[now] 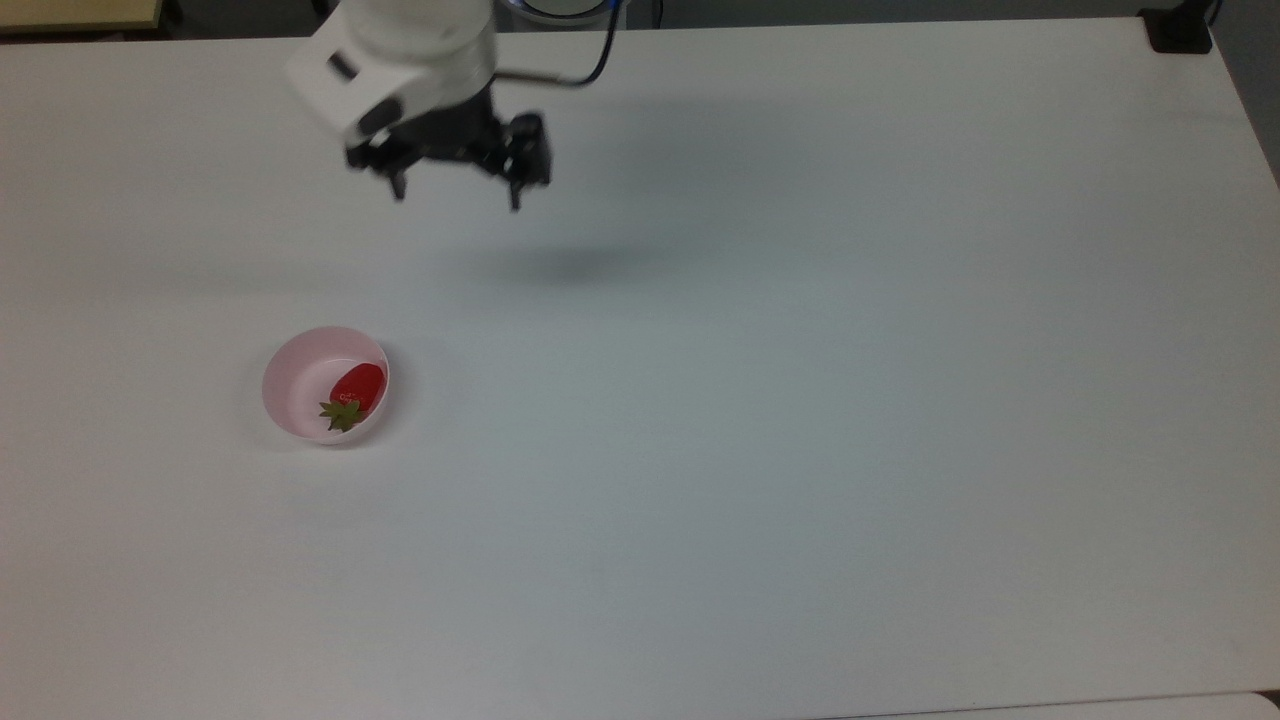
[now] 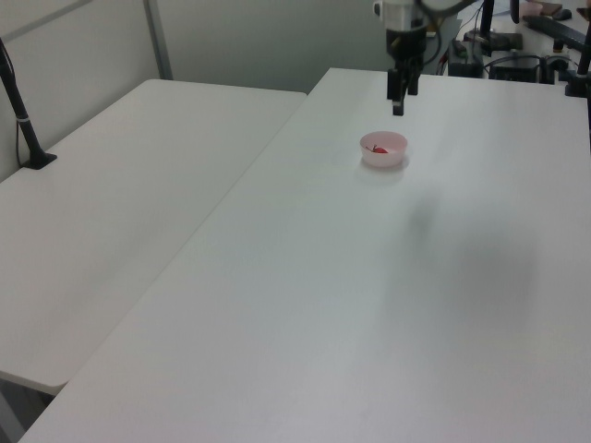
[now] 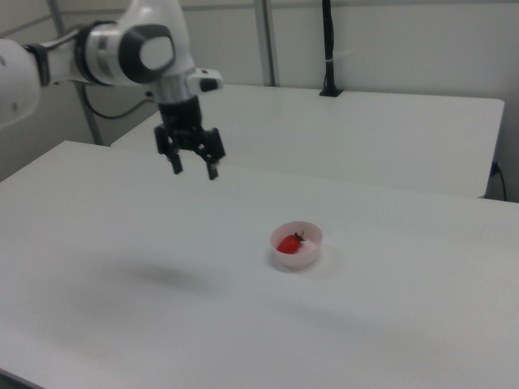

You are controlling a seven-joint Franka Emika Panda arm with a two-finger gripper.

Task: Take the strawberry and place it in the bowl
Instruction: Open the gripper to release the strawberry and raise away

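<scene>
White arm (image 3: 122,49) with grey joints, black jaws, seemingly a thin dark cable (image 1: 560,75).

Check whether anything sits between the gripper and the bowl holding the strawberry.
Nothing visible does. The gripper hangs open above bare table, away from the bowl, and the strawberry already lies inside it. The stretch of table between them holds nothing.

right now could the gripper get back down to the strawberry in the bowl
Probably yes: the gripper hangs open above bare table, nothing stands between it and the bowl, and the strawberry lies uncovered inside.
</scene>
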